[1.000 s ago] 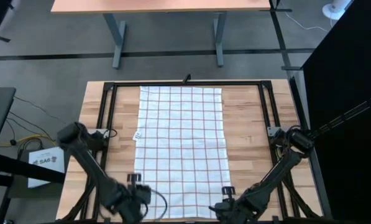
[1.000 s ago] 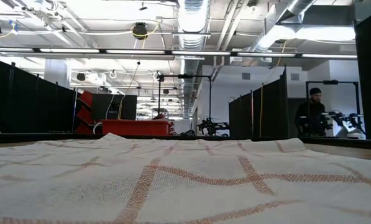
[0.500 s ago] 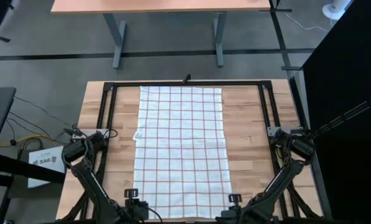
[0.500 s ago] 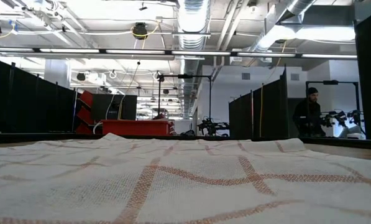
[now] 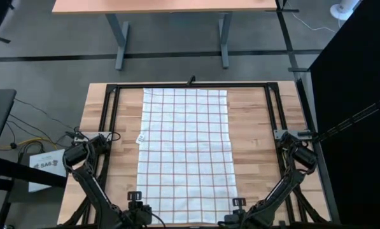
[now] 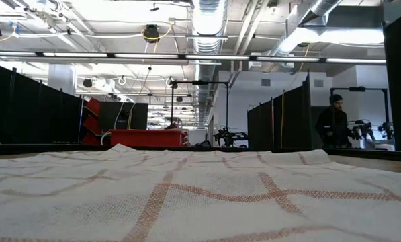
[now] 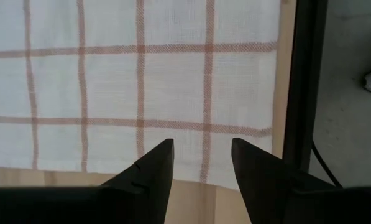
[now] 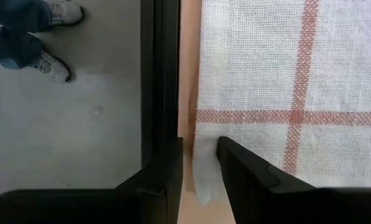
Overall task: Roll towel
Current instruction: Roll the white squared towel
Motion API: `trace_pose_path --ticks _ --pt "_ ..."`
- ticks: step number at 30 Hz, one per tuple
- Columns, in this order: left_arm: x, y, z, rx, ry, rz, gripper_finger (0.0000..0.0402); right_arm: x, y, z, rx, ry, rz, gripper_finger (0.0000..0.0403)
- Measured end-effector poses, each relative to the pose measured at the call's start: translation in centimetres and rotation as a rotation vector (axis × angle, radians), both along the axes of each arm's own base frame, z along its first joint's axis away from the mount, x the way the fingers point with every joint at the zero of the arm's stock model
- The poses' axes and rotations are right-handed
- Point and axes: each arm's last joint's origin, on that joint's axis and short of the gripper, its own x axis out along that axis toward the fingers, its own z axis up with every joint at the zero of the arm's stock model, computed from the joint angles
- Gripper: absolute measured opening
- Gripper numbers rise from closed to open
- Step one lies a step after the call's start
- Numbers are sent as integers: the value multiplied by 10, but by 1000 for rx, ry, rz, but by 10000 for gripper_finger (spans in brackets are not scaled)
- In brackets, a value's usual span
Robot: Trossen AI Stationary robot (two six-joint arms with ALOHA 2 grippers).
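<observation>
High view: thin white cloth towel with a reddish grid check lies flat and fully spread down the middle of the pale wooden counter, inside a black metal frame; small white tag at its left edge. Rolling not yet begun.

Left gripper hovers at the near left corner, jaws spread, nothing between them; the hem lies just ahead of the tips. Right gripper is at the near right corner, jaws narrowly parted astride the corner tip; whether they actually pinch the cloth, cannot tell.

Judgement for the step: take both near corners at an equal depth, lift the hem only slightly, turn it over evenly. Uneven grips would probably skew the roll.
</observation>
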Motion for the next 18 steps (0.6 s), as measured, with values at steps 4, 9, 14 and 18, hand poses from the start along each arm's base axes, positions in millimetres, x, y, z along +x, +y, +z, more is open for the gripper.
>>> trace_pose_path --ticks 4,9,14,18 --pt "-1 -2 0 -13 -15 8 148 1 0 -1 -2 3 -5 93" --pt "-1 -12 1 -88 -59 -3 148 0 -1 -2 -7 7 -6 93" --pt "0 -19 -11 -125 -10 -26 148 1 -1 -2 -8 7 -7 93" --pt "1 -23 -29 -114 59 -48 148 1 -1 -2 -5 6 -12 93"
